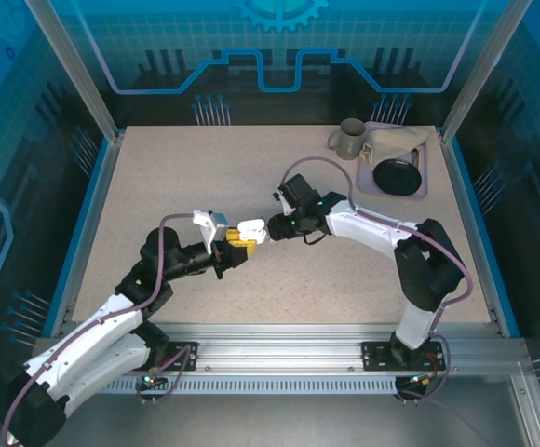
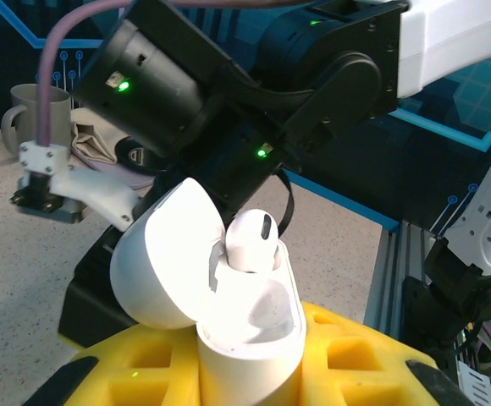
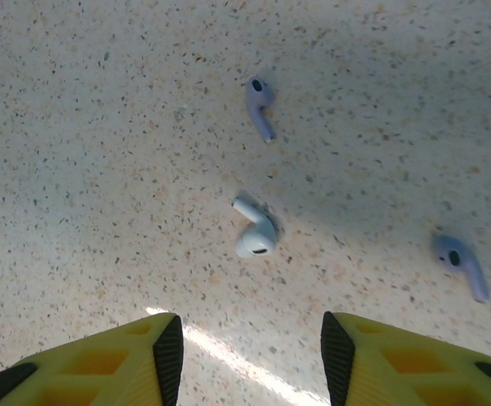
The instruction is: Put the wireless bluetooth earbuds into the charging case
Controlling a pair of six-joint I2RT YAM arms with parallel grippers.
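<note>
Near the middle of the table [image 1: 158, 186], the left gripper [image 1: 240, 247] is clenched on the charging case [image 2: 254, 338], its yellow fingers [image 2: 347, 355] pressing the white body from both sides. The case stands upright with its lid [image 2: 165, 262] swung back to the left. One white earbud [image 2: 252, 241] sits in the mouth of the case, head up and stem down. It looks only partly sunk in, though the view is too tight to be sure.

The right gripper [image 1: 272, 226] hangs just beside the case, and its own camera shows its jaws standing apart with nothing between them. Below those jaws, on the bare table, lie a second white earbud [image 3: 254, 230], a lavender earbud [image 3: 260, 106] beyond it, and another lavender earbud [image 3: 461, 264] off to the right, all apart from each other. At the far right corner a mug [image 1: 349, 140] stands beside a tray [image 1: 423, 193].
</note>
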